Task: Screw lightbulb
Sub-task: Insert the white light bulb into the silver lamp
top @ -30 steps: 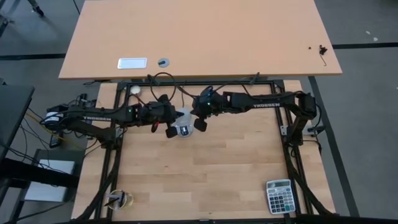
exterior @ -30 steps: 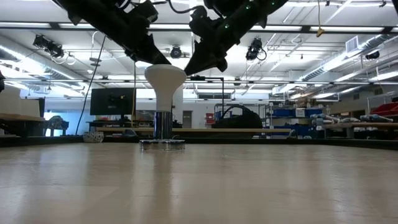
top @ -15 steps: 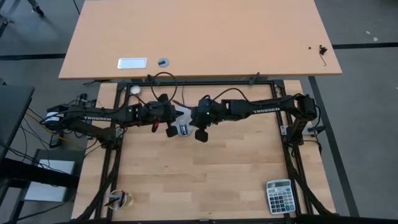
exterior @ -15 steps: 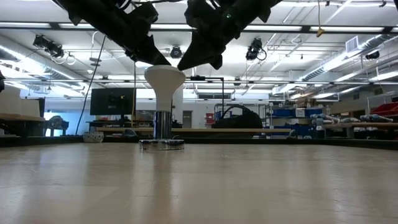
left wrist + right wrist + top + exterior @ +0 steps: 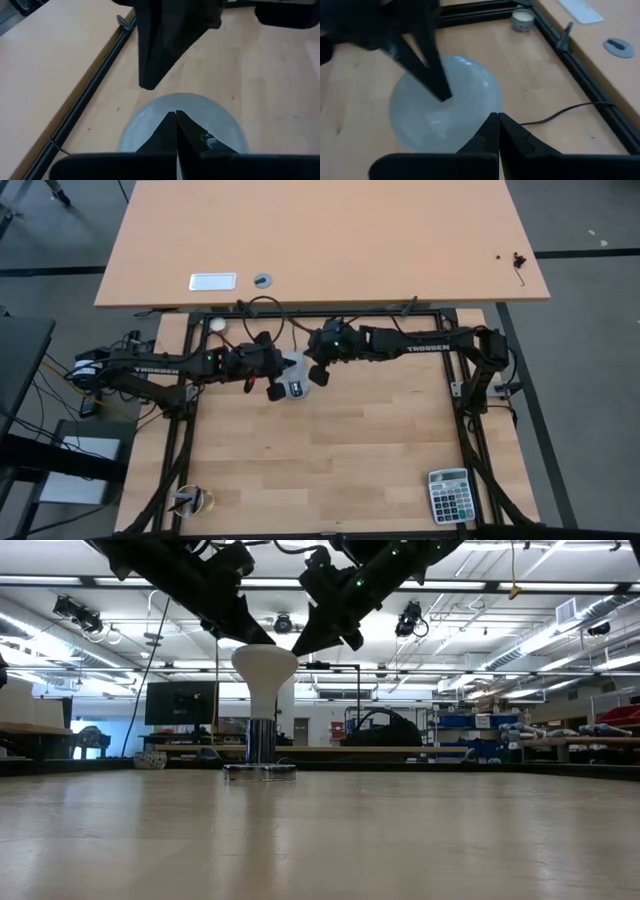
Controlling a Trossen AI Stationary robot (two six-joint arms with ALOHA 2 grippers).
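Observation:
The white cone-shaped lightbulb (image 5: 265, 670) stands upright with its wide face up. Its narrow base (image 5: 262, 740) sticks into the flat round socket disc (image 5: 260, 771) on the table's far middle; it also shows in the high view (image 5: 293, 372). My left gripper (image 5: 282, 370) comes from the table's left, shut, over the bulb's face. My right gripper (image 5: 308, 368) comes from the right, shut, at the bulb's right rim. My left gripper rests its shut fingertips (image 5: 440, 92) on the bulb's wide face (image 5: 200, 112), near its middle. The fingers slant down from the table's left. The bulb stands upright in the socket. My right gripper has its shut fingertips (image 5: 298, 648) at the rim of the bulb's face (image 5: 482, 107), slanting down from the right. I cannot tell whether they touch it.
The socket's black cord (image 5: 570, 110) runs toward the black frame rail (image 5: 555, 37) at the far side. A small white round thing (image 5: 216, 324) lies at the far left. A calculator (image 5: 448, 495) lies at the near right corner, a small object (image 5: 190, 500) at the near left.
My right gripper has swung toward the table's near edge, turning about its wrist, and has come back toward the far edge, ending at the bulb's right rim. The bulb has stayed upright in the socket.

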